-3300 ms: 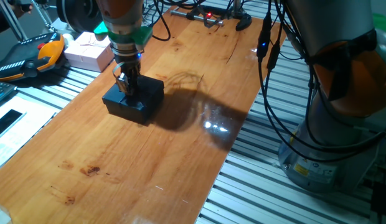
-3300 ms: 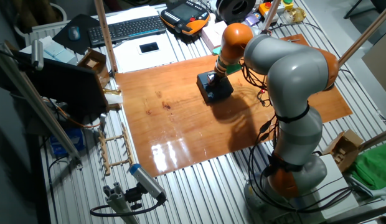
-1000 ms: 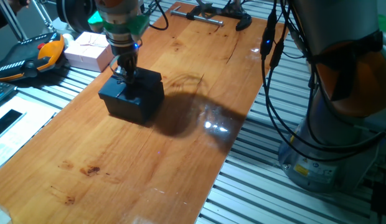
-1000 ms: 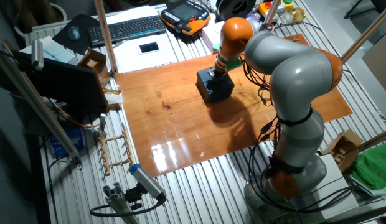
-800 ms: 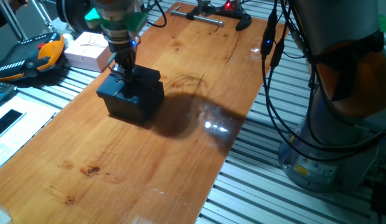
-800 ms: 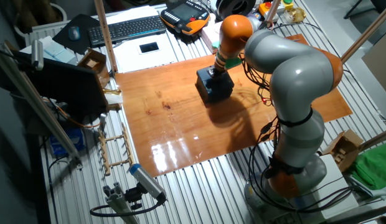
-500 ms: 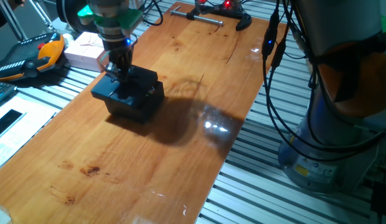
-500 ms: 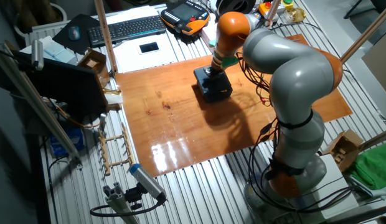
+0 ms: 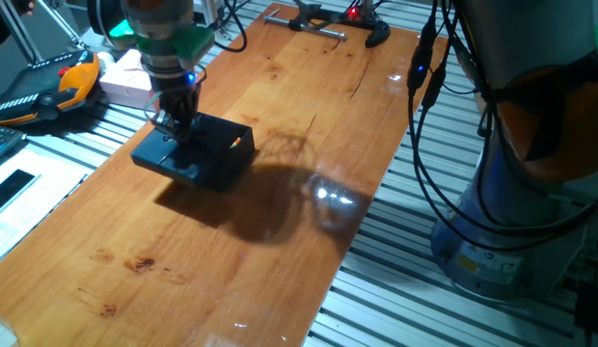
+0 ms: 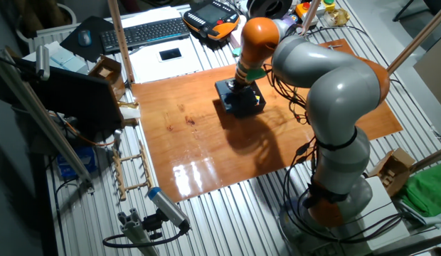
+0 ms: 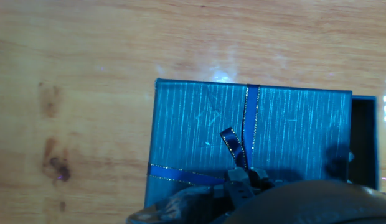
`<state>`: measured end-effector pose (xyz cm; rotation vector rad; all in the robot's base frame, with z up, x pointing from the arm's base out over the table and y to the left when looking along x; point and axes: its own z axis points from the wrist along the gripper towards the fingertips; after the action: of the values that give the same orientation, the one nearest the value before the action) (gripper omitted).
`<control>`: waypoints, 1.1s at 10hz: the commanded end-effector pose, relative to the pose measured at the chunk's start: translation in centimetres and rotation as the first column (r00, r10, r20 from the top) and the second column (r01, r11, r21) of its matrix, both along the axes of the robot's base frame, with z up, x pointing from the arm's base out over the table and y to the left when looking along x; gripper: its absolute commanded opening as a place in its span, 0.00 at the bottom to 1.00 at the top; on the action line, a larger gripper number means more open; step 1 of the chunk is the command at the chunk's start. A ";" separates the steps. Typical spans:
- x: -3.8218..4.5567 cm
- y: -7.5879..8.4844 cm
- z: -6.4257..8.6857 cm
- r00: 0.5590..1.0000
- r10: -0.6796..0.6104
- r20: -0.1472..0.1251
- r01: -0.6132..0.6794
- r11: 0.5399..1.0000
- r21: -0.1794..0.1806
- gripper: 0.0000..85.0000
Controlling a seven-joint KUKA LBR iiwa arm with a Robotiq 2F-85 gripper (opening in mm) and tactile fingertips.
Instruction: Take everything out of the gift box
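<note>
Lid: the dark navy square lid with the thin ribbon bow (image 11: 252, 134) has come off the dark navy low gift box (image 9: 220, 164) since the earlier frame, lifted and shifted left (its shadow now spreads on the wooden desk (image 9: 280, 116)).
Pincer: the two-finger pincer (image 9: 174, 125) is clenched on the lid at its bow, by the look of the hand view.
Box place: far-left part of the desk, near a pale pink box (image 9: 125, 82); its right edge peeks out beyond the lid.
Contents: a small orange item shows at the open right end.
Advice: carry the lid level and well clear before lowering; a ribbon hold may let it swing.
</note>
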<state>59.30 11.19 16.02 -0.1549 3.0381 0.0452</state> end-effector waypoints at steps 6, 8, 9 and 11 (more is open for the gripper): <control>-0.29 1.7 -0.8 1.000 -0.002 0.015 0.002 1.000 -0.001 0.01; -0.29 1.7 -0.8 1.000 -0.008 0.024 0.009 1.000 -0.007 0.01; -0.29 1.7 -0.8 1.000 -0.014 0.011 0.014 1.000 -0.007 0.01; -0.29 1.7 -0.8 1.000 -0.017 0.004 0.017 1.000 -0.010 0.01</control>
<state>59.00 12.88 15.18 -0.1144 3.0420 0.0320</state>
